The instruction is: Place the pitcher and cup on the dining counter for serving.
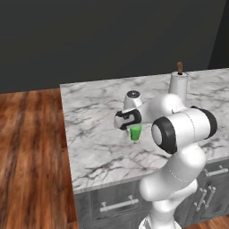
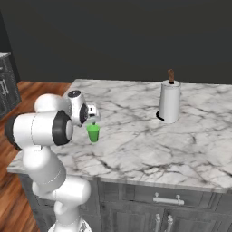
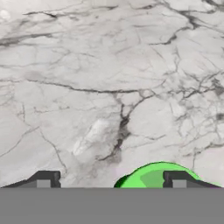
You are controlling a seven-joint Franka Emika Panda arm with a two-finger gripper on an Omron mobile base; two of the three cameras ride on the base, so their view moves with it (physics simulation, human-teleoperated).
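The small green cup (image 1: pixel 135 133) (image 2: pixel 93 132) stands upright on the marble dining counter (image 1: pixel 94 134) (image 2: pixel 149 140), toward its front left part. My gripper (image 1: pixel 133 126) (image 2: pixel 94 123) hangs just above the cup, pointing down. In the hand view the gripper (image 3: pixel 110 181) is open, its fingertips (image 3: pixel 43 179) set far apart. The cup's rim (image 3: pixel 151 177) shows under the right tip, off to one side of the gap, and nothing is held. The pitcher is out of view.
A white paper towel roll (image 1: pixel 178 84) (image 2: pixel 170 102) on a brown post stands at the back right of the counter. Dark grey drawers with metal handles (image 1: pixel 118 205) (image 2: pixel 167 199) sit under the front edge. Wooden floor (image 1: pixel 31 156) lies to the left.
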